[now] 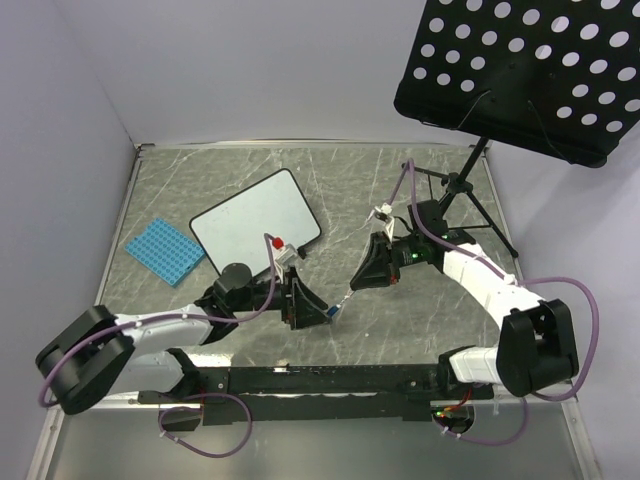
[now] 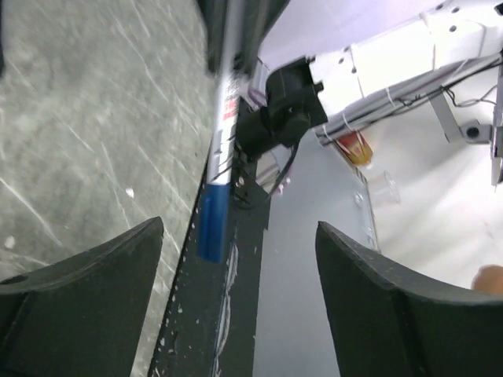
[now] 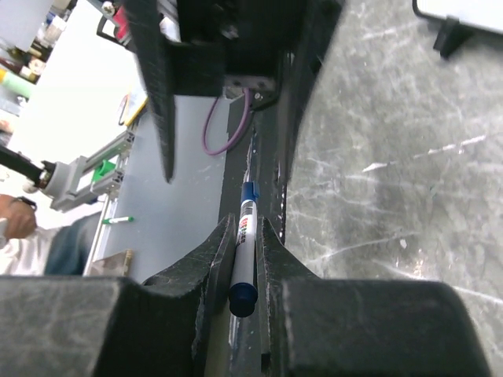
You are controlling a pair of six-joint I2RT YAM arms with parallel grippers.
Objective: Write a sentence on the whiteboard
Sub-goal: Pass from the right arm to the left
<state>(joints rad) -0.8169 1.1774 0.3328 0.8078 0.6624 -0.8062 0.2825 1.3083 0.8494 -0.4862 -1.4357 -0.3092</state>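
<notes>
1. Broadly, the grey counter (image 1: 340,175) carries everything. The black perforated music-stand tray (image 1: 520,70) hangs over its far right corner, away from the work.
2. The whiteboard (image 1: 255,215) lies flat on the far-left part of the counter, just beside a blue studded plate (image 1: 163,250) and apart from both arms' working ends. Its glossy face is blank, so no sentence is on it yet.
3. The right tool (image 3: 245,228) is clamped together on the barrel of the marker (image 3: 248,206). It holds the marker between the two arms, over the near part of the counter, with the capped end pointing toward the left arm.
4. The left tool (image 2: 240,229) has its jaws wide apart and grips nothing. In its wrist view the marker's blue cap (image 2: 211,224) sits just ahead of the gap and off-centre, nearer one finger than the other.
5. The step in hand looks like uncapping, so writing has not begun.
   - Shift the left tool sideways until the cap is centred between the pads.
   - Advance only far enough to cover the cap, not the printed barrel.
   - Close firmly, then pull straight along the marker's axis while the right tool holds fast.
   - A skewed pull could twist the marker in the right grip and spoil the writing angle.
</notes>
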